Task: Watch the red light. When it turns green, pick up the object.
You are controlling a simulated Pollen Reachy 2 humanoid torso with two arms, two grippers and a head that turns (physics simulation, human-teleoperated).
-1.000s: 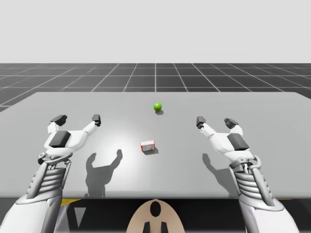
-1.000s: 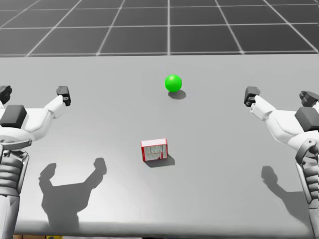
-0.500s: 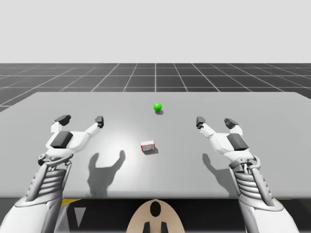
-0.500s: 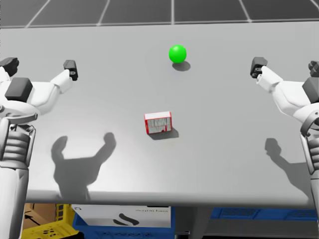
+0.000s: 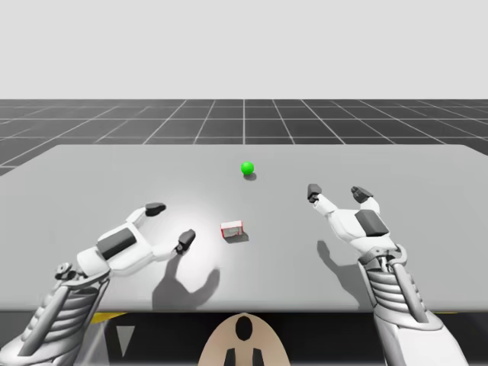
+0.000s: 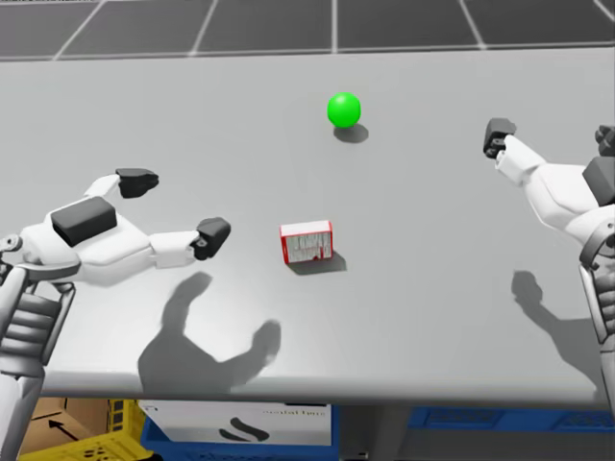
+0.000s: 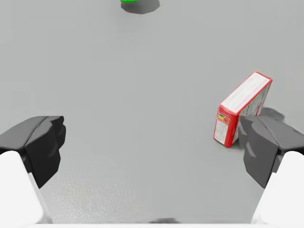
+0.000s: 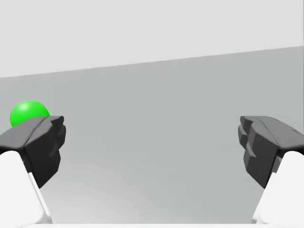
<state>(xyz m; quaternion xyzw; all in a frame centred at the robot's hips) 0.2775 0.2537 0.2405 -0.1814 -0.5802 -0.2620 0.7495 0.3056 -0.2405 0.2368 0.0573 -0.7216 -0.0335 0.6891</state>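
The light is a green ball at the table's far middle; in the right wrist view this ball shows just beyond one finger. A small red and white box lies in the middle of the table. My left gripper is open, low over the table just left of the box. In the left wrist view the box stands ahead of the gripper, close to one fingertip, not between the fingers. My right gripper hangs open at the right, holding nothing.
The grey table has bare surface all around the box. Below its near edge in the head view sit a yellow crate, a white carton and a blue crate.
My left arm has swung right and down, bringing its open gripper close to the box. My head has tilted down. The right arm, box and green ball have stayed put.
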